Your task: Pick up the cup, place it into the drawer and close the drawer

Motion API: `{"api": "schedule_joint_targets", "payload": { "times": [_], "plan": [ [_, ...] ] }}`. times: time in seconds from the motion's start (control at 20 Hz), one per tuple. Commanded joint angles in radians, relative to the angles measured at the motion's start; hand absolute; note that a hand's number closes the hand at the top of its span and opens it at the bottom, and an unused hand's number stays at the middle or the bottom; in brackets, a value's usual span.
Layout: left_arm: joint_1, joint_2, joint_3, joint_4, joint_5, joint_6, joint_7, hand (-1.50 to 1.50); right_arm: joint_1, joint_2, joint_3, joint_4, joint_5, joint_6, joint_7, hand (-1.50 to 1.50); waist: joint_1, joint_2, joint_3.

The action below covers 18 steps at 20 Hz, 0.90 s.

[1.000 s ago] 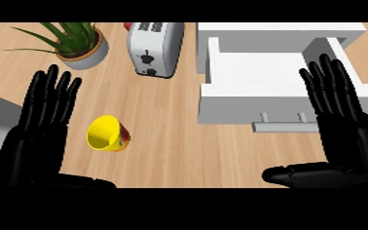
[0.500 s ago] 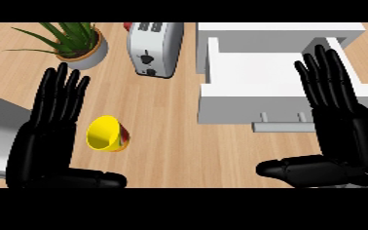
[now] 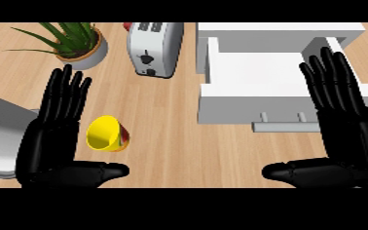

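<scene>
A yellow cup with a red patch lies on its side on the wooden counter, at lower left, its mouth facing left. My left hand is open just left of it, fingers straight and pointing up, thumb stretched out below the cup. A white drawer stands pulled open at the right, with a grey handle on its front. My right hand is open over the drawer's right end, fingers straight, thumb pointing left below the handle.
A silver toaster stands at the top centre. A potted green plant sits at top left. A grey object shows at the left edge behind my left hand.
Both hands have shifted a little up, the left one also inward. The left hand has come closer to the cup. The cup and drawer have not moved.
</scene>
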Motion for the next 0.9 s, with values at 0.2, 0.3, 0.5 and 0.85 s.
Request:
{"api": "schedule_joint_targets", "payload": {
  "times": [0.2, 0.3, 0.5, 0.85],
  "plan": [
    [0.048, 0.011, 0.005, 0.003, -0.017, 0.009, 0.022, -1.5, 0.03, -0.021, -0.034, -0.008, -0.02, 0.031, -0.009, -1.5, 0.0, 0.0, 0.0],
    [0.087, 0.012, 0.029, 0.062, 0.001, -0.016, -0.047, -1.5, -0.051, 0.011, 0.005, -0.008, 0.023, -0.028, 0.046, -1.5, 0.002, 0.0, 0.0],
    [0.091, 0.033, 0.08, 0.111, 0.032, -0.035, -0.061, -1.5, -0.069, -0.022, -0.053, 0.009, -0.027, 0.002, 0.046, -1.5, 0.002, 0.0, 0.0],
    [0.12, 0.002, 0.065, 0.263, -0.037, -0.032, -0.221, -1.5, -0.013, 0.013, 0.014, -0.001, 0.039, -0.01, 0.026, -1.5, 0.002, 0.0, 0.0]
  ]
}}
